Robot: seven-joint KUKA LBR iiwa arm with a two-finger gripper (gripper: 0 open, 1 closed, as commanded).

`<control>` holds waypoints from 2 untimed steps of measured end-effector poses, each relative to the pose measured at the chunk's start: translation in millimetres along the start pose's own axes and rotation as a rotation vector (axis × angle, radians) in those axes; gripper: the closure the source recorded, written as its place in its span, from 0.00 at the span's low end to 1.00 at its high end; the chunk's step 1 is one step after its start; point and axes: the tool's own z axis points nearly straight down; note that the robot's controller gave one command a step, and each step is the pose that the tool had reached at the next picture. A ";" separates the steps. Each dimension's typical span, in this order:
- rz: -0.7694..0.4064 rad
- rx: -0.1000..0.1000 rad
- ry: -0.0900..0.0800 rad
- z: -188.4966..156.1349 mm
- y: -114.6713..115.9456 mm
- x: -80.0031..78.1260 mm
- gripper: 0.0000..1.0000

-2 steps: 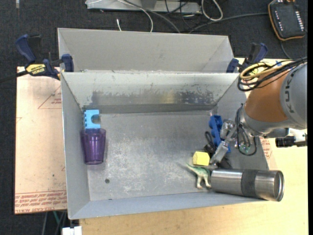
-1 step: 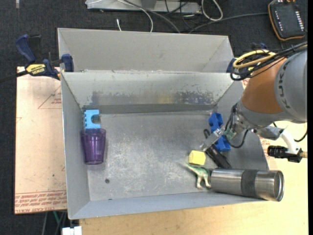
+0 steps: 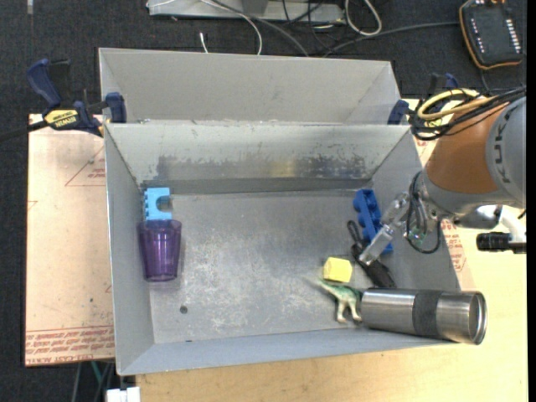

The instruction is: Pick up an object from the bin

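**Q:** What is proving hard to make out in the right half of the grey metal bin [image 3: 251,249]?

**A:** My gripper [image 3: 373,258] is hanging low there, its silver and black parts overlapping one another, so I cannot tell whether it is parted or closed. It is covering the lower end of the blue plastic piece [image 3: 365,208], which is lying just behind it. The silver and dark metal cylinder [image 3: 423,314] is lying on its side along the near wall. The small green toy dinosaur [image 3: 343,299] is lying against its left end, their boundary being unclear.

**Q:** How is the arm posing?

**A:** I am reaching in from the right, my orange-covered link [image 3: 465,166] sitting above the rim and the gripper angling down and leftward toward the floor. The small yellow block [image 3: 337,269] is lying just left of the gripper's tip; contact cannot be judged. The translucent purple cup [image 3: 160,253] and the light blue block [image 3: 157,203] are lying together by the left wall, well apart from me.
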 end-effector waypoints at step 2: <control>0.204 -0.011 -0.003 26.8 23.3 1.8 1.00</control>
